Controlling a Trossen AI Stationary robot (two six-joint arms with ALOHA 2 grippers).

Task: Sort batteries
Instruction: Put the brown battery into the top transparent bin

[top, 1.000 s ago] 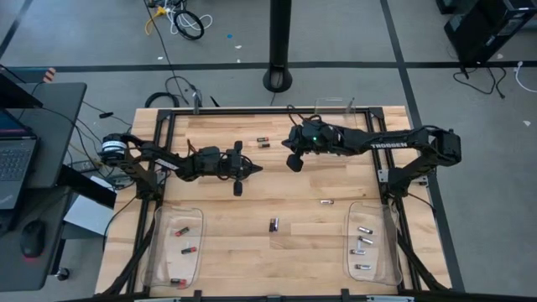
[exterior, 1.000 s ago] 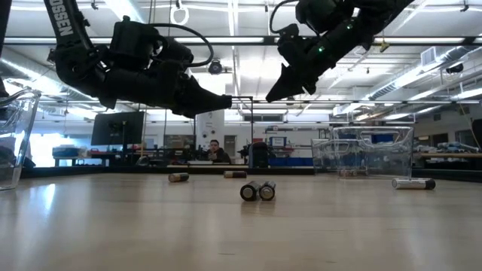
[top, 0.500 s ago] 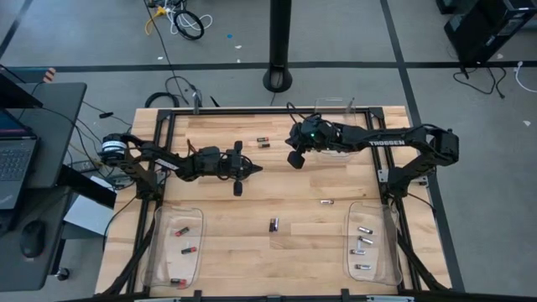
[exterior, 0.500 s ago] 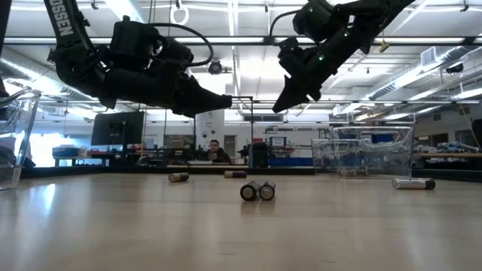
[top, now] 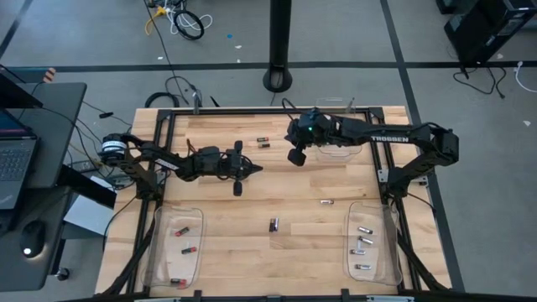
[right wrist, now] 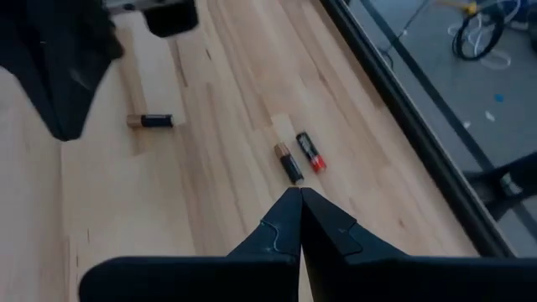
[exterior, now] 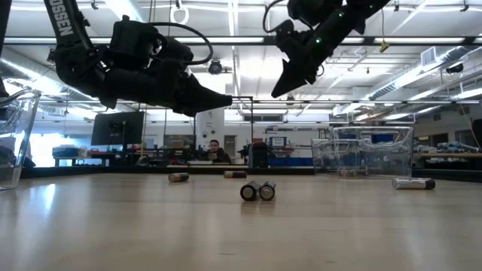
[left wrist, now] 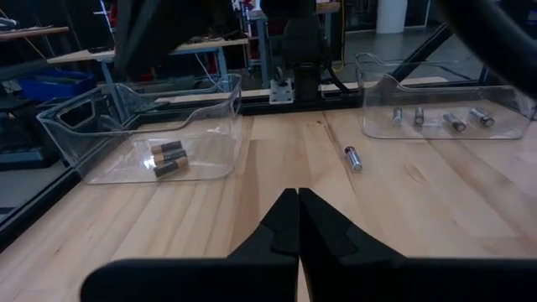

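Workshop floor and benches surround a pale wooden tabletop [top: 277,201] carrying three clear trays: a left tray [top: 155,252] with dark and red-banded batteries, a right tray [top: 390,252] with silvery ones and a far tray under the right arm with dark, copper-topped ones. Loose batteries remain out on the wood. Taking the right tray as landmark, a silvery cell [top: 326,202] lies just beside its inner far corner, a pair of cells [top: 273,224] lies farther toward the left tray, and a black-and-red pair [top: 262,142] sits well away near the far edge.

Hovering close to that far pair is the right end effector [top: 294,156], fingers pressed together and empty; its wrist view shows the two cells, black [right wrist: 289,164] and red [right wrist: 309,152], just ahead of the tips. Nearer the left tray, above mid-table, the left end effector [top: 252,168] hangs with fingers likewise together, holding nothing.

Sorting looks partly done, and the step in hand appears to be an approach to the far pair. Next, the right fingers would need to part, descend astride one cell and close without knocking its neighbour.
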